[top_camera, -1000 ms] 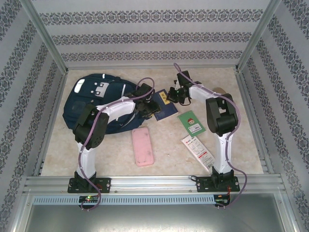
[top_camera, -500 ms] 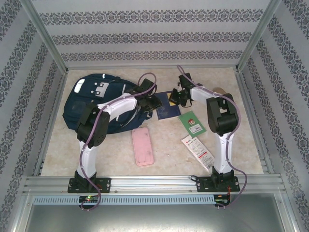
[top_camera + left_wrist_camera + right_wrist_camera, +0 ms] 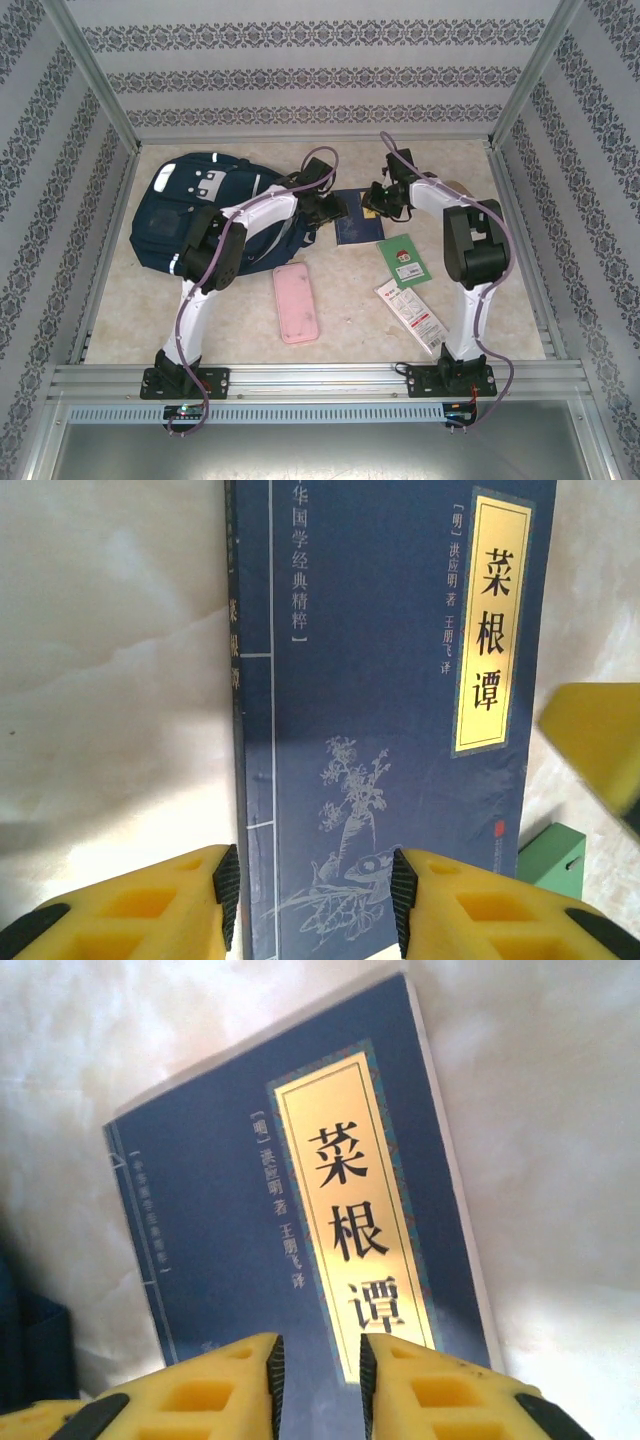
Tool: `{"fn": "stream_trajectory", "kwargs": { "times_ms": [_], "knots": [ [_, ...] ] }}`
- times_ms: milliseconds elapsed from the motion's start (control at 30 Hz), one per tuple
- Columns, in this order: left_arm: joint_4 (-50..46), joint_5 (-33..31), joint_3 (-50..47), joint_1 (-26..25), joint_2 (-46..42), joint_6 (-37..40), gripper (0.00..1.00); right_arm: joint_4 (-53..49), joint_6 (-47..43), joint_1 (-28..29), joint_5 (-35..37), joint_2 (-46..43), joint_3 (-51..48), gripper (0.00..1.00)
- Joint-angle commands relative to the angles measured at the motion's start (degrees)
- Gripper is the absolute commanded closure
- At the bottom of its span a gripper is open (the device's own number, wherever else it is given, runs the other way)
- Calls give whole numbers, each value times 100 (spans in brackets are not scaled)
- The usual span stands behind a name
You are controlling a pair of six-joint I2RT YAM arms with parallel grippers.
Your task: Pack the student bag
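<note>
The student bag [image 3: 195,210], navy with grey patches, lies at the back left of the table. A dark blue book [image 3: 357,216] with a gold title strip lies flat on the table just right of it. My left gripper [image 3: 330,206] hovers over the book's [image 3: 380,680] lower half, open [image 3: 315,900], with nothing between its pads. My right gripper [image 3: 378,200] is above the book's [image 3: 290,1200] other end, its jaws [image 3: 322,1385] a little apart and holding nothing. One yellow fingertip [image 3: 600,742] of the right gripper shows in the left wrist view.
A pink pencil case [image 3: 296,303] lies in front of the bag. A green booklet [image 3: 404,260] and a white and red packet [image 3: 410,312] lie at the front right. The green booklet's corner [image 3: 553,855] sits close to the book.
Both grippers and the book have shifted right, away from the bag. The right jaws, shut before, have parted. The left jaws have widened. The book now lies flat and free.
</note>
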Motion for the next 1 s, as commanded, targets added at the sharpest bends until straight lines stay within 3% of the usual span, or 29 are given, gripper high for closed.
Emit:
{"fn": "stream_trajectory", "kwargs": {
  "times_ms": [0,400,667,967],
  "knots": [
    [-295,-37,205,-30,176,310,53,-293,-469,-17,606,-319,-83,65],
    [-459,169,505,-35,658,174,54,-507,-586,-15,579,188,-149,64],
    [-537,220,525,-29,758,114,54,-874,-296,266,1287,332,57,63],
    [-320,606,532,-33,837,40,54,-425,-185,330,-103,626,110,63]
  ]
}}
